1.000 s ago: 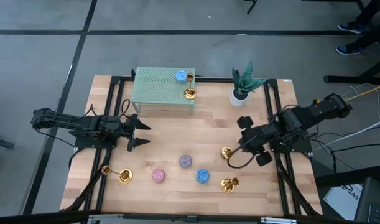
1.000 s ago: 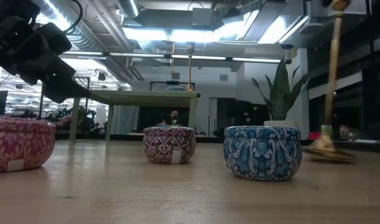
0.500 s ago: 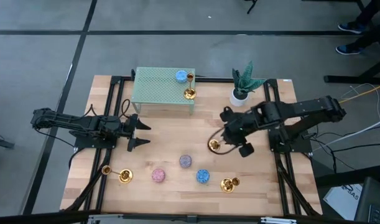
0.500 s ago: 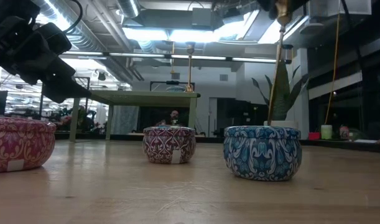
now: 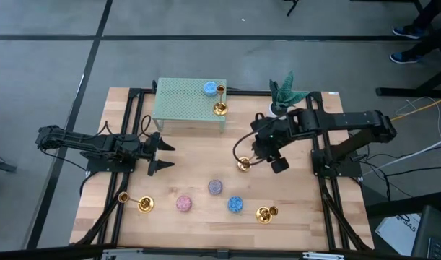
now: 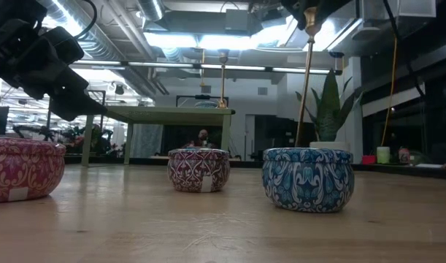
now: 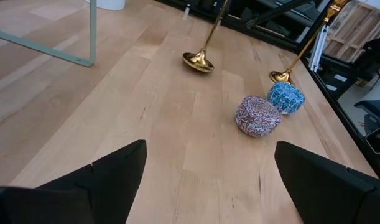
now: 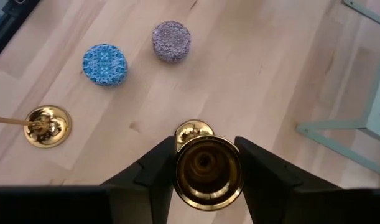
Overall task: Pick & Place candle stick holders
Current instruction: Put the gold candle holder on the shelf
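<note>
Gripping the cup end of a polished brass candle stick holder (image 8: 207, 168), the right gripper (image 5: 267, 153) hangs over the middle of the wooden table (image 5: 191, 155), its two dark fingers (image 8: 155, 167) clamped on either side of the flared rim. The thin stem slants away from the fingers, and the round flared base (image 5: 243, 165) is down near the boards, hidden behind the blue tin in the low view.

Outward from there, a second holder (image 5: 265, 214) stands upright near the front edge, base glinting, just beside a round blue patterned candle tin (image 5: 236, 204). A purple-grey tin (image 5: 216, 187) and a pink tin (image 5: 184, 204) sit in a loose row to its side, each squat and cylindrical with a printed ornamental wrap. A third holder (image 5: 137, 202) stands upright at the front left corner. A fourth (image 5: 219, 101) stands upright on the pale green mesh-topped stand (image 5: 184, 101) at the back, next to another blue tin (image 5: 209, 89). A spiky potted plant (image 5: 284, 92) in a white pot sits behind the right arm.

The left gripper (image 5: 159, 154) waits over the left side of the table, fingers spread wide and holding nothing.
</note>
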You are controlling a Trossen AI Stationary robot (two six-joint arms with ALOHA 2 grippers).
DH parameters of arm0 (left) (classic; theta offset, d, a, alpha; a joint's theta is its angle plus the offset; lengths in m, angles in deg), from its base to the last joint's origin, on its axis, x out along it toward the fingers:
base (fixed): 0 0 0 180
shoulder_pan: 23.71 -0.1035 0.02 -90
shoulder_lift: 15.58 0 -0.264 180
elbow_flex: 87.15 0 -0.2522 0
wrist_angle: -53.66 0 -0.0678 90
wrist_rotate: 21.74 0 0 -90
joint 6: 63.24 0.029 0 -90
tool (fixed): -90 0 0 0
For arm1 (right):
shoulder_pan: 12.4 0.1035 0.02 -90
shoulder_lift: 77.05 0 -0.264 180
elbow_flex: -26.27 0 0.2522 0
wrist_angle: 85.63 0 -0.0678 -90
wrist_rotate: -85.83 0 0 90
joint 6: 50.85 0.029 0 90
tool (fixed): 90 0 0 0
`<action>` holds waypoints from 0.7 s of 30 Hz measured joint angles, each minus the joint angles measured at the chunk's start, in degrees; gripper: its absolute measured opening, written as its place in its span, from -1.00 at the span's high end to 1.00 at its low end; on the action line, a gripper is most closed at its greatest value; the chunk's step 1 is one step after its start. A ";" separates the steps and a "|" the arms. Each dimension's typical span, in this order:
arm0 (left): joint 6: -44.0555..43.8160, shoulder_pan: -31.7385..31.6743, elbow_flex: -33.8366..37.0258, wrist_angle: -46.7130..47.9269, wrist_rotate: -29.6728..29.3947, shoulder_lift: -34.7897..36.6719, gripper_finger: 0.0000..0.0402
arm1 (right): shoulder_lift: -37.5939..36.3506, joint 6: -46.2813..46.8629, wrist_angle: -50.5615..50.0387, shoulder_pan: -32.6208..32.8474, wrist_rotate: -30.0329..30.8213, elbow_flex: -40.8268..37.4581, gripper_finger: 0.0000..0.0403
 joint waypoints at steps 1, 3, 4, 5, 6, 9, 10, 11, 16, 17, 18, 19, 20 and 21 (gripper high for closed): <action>0.00 0.01 0.00 0.00 0.00 0.00 -0.76 | 0.00 0.00 0.04 -0.01 0.00 0.00 0.19; 0.00 0.00 0.00 0.00 0.00 0.00 -0.76 | 0.00 -0.02 0.07 -0.04 0.00 0.00 0.19; 0.00 0.02 -0.01 0.00 0.00 0.00 -0.76 | 0.00 -0.06 0.06 -0.01 -0.01 0.00 0.19; 0.00 0.02 0.00 0.00 0.00 0.00 -0.76 | 0.00 -0.11 0.08 -0.01 -0.02 0.00 0.19; 0.00 0.00 0.00 0.00 0.00 0.00 -0.76 | 0.00 -0.10 0.08 -0.01 -0.02 0.00 0.19; 0.00 0.01 0.00 0.00 0.00 0.00 -0.76 | 0.09 0.05 0.15 -0.01 -0.02 0.00 0.18; 0.00 0.00 0.00 0.00 0.00 0.00 -0.76 | 0.14 0.07 0.24 -0.01 -0.02 0.00 0.18; 0.00 0.00 -0.01 0.00 0.00 0.00 -0.76 | 0.20 0.08 0.25 -0.01 -0.02 0.00 0.18; 0.02 0.01 0.00 0.00 0.00 0.00 -0.76 | 0.20 0.09 1.00 -0.25 -0.06 0.02 0.10; 0.00 0.02 0.00 0.00 0.00 -0.02 -0.76 | 0.20 0.14 1.16 -0.47 -0.26 0.07 0.06; 0.00 0.00 0.00 0.00 0.00 0.00 -0.76 | 0.20 0.30 1.31 -0.73 -0.28 0.11 0.02; 0.00 0.02 0.00 0.00 0.00 0.00 -0.76 | 0.20 0.33 1.34 -1.04 -0.28 0.11 -0.02; 0.00 0.02 0.00 0.00 0.00 0.00 -0.76 | 0.20 0.43 1.34 -1.43 -0.26 0.11 -0.07; 0.00 0.02 -0.01 0.00 0.00 0.00 -0.76 | 0.20 0.48 1.50 -1.81 -0.28 0.11 -0.12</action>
